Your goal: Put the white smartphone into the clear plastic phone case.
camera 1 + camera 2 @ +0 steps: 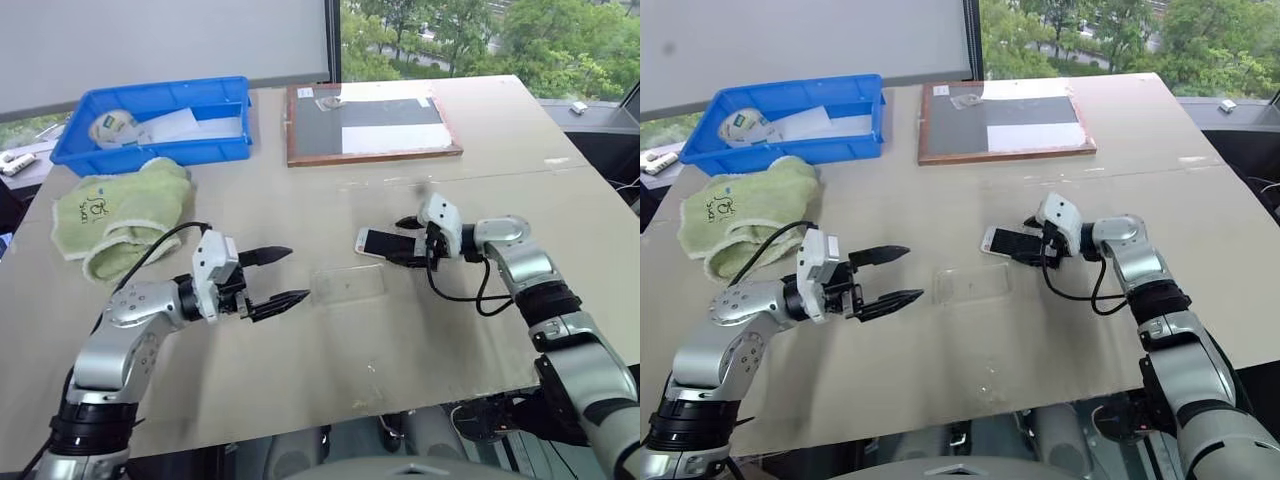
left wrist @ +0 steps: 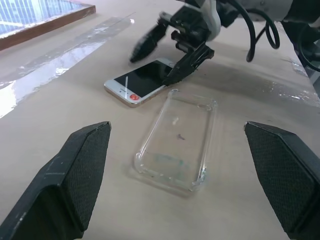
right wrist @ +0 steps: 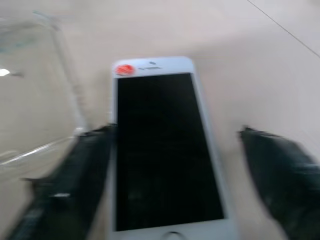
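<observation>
The white smartphone (image 1: 376, 241) lies screen-up on the tan table, with a red dot on its bezel (image 2: 133, 96). My right gripper (image 1: 398, 243) is open and straddles the phone's end. One finger (image 3: 75, 170) touches the phone's (image 3: 165, 150) long edge; the other finger (image 3: 285, 175) stands apart. The clear plastic phone case (image 1: 348, 283) lies open side up just in front of the phone, nearly touching it (image 2: 177, 140). My left gripper (image 1: 297, 274) hovers open beside the case, pointing at it, with nothing between its fingers (image 2: 75, 180).
A folded green towel (image 1: 120, 215) lies at the left. Behind it stands a blue bin (image 1: 150, 155) holding a tape roll (image 1: 112, 128). A wood-framed board (image 1: 370, 125) rests at the back centre. The table's front edge (image 1: 330, 415) runs close below the arms.
</observation>
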`<state>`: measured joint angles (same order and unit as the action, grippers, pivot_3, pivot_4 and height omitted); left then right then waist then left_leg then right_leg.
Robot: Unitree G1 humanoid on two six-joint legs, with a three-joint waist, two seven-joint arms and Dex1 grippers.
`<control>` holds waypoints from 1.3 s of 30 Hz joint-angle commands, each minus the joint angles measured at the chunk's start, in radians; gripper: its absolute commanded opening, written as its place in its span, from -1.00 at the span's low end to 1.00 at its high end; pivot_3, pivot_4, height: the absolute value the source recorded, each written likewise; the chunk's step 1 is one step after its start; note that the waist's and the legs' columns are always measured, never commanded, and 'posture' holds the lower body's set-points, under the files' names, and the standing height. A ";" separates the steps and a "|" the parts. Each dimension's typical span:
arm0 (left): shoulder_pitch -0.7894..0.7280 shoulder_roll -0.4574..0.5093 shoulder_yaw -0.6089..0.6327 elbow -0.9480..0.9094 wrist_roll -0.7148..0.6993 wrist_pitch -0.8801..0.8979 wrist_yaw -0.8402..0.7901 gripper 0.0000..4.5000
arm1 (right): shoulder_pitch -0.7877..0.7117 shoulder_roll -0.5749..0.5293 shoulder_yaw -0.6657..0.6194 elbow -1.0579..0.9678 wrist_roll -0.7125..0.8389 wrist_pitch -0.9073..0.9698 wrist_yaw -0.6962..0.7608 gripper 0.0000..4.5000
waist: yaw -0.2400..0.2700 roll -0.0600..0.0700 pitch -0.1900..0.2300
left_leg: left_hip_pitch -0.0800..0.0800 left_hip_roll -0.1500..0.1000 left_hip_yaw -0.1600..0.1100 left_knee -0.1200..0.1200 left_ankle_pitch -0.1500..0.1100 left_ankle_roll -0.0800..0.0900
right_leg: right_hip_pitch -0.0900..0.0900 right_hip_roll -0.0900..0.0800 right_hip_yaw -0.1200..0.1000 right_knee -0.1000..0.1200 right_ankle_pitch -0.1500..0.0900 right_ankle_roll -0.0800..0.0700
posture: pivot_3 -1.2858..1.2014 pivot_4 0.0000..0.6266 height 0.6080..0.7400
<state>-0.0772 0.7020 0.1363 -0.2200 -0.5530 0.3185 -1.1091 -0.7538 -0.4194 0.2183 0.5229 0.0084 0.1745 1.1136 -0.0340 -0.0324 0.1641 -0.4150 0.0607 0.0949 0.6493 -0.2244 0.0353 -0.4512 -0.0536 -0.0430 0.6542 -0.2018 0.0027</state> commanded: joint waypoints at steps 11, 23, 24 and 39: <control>-0.001 -0.006 -0.006 -0.009 -0.002 -0.021 0.000 0.98 | -0.099 -0.073 0.223 -0.149 -0.123 0.368 0.133 1.00 | 0.008 0.001 0.001 | -0.001 -0.002 -0.001 0.000 0.000 0.000 | 0.001 -0.001 -0.004 -0.003 -0.002 0.004 | 0.03 -0.52 1.00; 0.008 -0.025 -0.033 -0.175 -0.035 0.085 0.104 0.98 | -0.180 -0.002 0.455 0.021 -0.320 0.555 0.085 0.77 | 0.019 -0.003 -0.012 | 0.001 -0.001 -0.006 0.001 -0.001 -0.001 | 0.005 -0.002 -0.009 -0.008 -0.002 0.004 | 0.03 -0.52 1.00; 0.004 -0.028 -0.036 -0.178 -0.036 0.090 0.109 0.98 | -0.180 0.007 0.459 0.040 -0.322 0.560 0.085 0.67 | 0.018 -0.002 -0.016 | 0.001 -0.001 -0.007 0.001 -0.001 -0.001 | 0.005 -0.002 -0.010 -0.008 -0.002 0.003 | 0.03 -0.52 1.00; 0.038 -0.027 -0.020 -0.186 -0.041 0.089 0.111 0.98 | -0.173 0.006 0.234 -0.001 -0.209 0.520 0.054 0.27 | 0.020 0.000 -0.027 | 0.016 0.000 -0.009 -0.001 -0.004 -0.006 | 0.021 -0.018 -0.027 -0.011 -0.002 0.002 | 0.03 -0.52 1.00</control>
<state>-0.0414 0.6706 0.0994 -0.3652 -0.5795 0.4233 -0.9984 -0.9555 -0.3919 0.4701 0.5113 -0.2067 0.6726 1.1967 -0.0135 -0.0321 0.1376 -0.3999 0.0612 0.0864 0.6488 -0.2281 0.0292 -0.4309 -0.0721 -0.0695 0.6435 -0.2033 0.0050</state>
